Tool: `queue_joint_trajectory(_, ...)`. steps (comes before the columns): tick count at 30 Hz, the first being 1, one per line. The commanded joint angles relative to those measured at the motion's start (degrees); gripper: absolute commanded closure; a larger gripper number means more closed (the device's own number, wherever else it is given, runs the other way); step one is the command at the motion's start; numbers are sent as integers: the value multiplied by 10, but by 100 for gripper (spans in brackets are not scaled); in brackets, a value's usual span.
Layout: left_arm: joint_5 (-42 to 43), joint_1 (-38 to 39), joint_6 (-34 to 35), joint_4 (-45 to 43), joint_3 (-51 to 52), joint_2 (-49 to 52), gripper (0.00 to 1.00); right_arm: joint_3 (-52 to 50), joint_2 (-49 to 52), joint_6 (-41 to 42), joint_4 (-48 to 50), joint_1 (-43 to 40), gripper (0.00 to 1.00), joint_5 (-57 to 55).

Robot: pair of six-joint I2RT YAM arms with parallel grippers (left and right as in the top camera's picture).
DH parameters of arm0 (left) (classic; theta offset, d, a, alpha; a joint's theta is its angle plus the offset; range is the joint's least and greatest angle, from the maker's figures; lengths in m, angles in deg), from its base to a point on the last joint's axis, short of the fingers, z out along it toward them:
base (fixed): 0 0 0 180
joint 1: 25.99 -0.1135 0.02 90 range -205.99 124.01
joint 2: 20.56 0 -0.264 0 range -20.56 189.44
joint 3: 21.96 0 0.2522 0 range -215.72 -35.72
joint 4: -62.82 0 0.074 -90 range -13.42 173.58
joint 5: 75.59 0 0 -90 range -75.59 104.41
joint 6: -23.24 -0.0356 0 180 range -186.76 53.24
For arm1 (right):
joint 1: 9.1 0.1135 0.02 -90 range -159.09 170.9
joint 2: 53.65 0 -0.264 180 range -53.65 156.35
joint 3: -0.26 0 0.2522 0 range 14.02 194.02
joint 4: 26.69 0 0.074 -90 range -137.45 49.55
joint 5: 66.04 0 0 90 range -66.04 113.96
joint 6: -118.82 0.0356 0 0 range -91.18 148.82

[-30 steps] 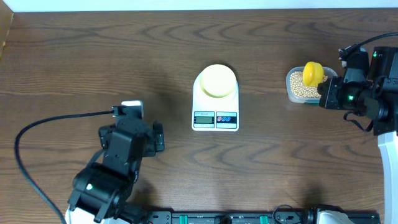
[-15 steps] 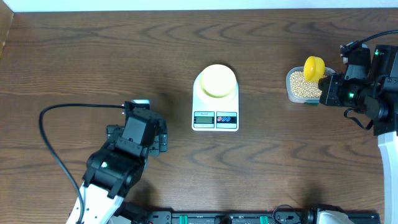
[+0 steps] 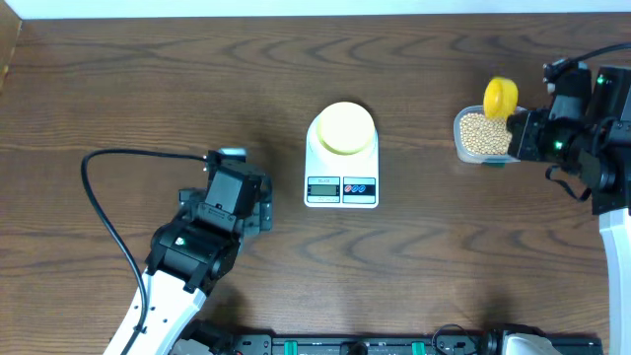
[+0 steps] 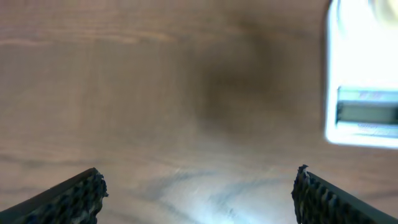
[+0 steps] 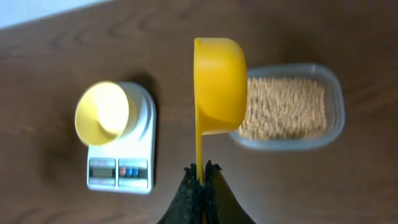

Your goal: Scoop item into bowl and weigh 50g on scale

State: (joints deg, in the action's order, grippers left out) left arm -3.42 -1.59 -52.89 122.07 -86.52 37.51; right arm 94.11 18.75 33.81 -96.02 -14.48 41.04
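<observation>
Clear tub (image 5: 280,143) of beans (image 5: 286,109) sits far R on table (image 3: 148,79). Right gripper (image 5: 203,171) pinches yellow scoop (image 5: 219,81) over tub's edge. Bowl (image 3: 344,128) on scale (image 3: 341,189), mid table. Left gripper (image 4: 199,186) is wide apart and empty, near scale.

A yellow scoop (image 5: 219,81) hangs by a clear tub (image 5: 280,142) on wooden table (image 3: 148,79).

The table (image 3: 148,89) looks matt wood-grained; scoop (image 5: 219,81), tub (image 5: 280,144) and scale (image 3: 341,200) look smooth plastic.

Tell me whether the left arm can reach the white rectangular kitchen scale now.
Probably yes: the open left gripper faces the scale across bare brown wooden table, with nothing between them.
</observation>
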Motion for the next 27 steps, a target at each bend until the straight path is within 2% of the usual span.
queue_joint_trajectory(1, 71, -3, 2, -40, -1, 0, 2, 7, 4, 1, 20, -2, 99, 4)
queue_joint_trajectory(5, 203, -3, 1, -89, -1, 0, 2, 7, 5, 1, 29, -2, 99, 4)
queue_joint_trajectory(11, 317, -3, 2, -140, -1, 0, 2, 7, 7, 8, 56, -2, 99, 4)
queue_joint_trajectory(17, 478, -3, 4, -179, -1, 0, 2, 7, 17, 32, 66, -2, 99, 4)
queue_joint_trajectory(21, 558, -3, 6, -183, -1, 0, 2, 7, 18, 51, 75, -2, 99, 5)
queue_joint_trajectory(24, 591, -3, 32, -186, -1, 0, 2, 7, 17, 72, 82, -2, 99, 5)
queue_joint_trajectory(25, 597, -3, 42, -186, -1, 0, 16, 7, 16, 72, 82, -2, 99, 7)
queue_joint_trajectory(27, 587, -3, 46, -186, 0, 1, 59, 7, 12, 72, 78, -2, 99, 17)
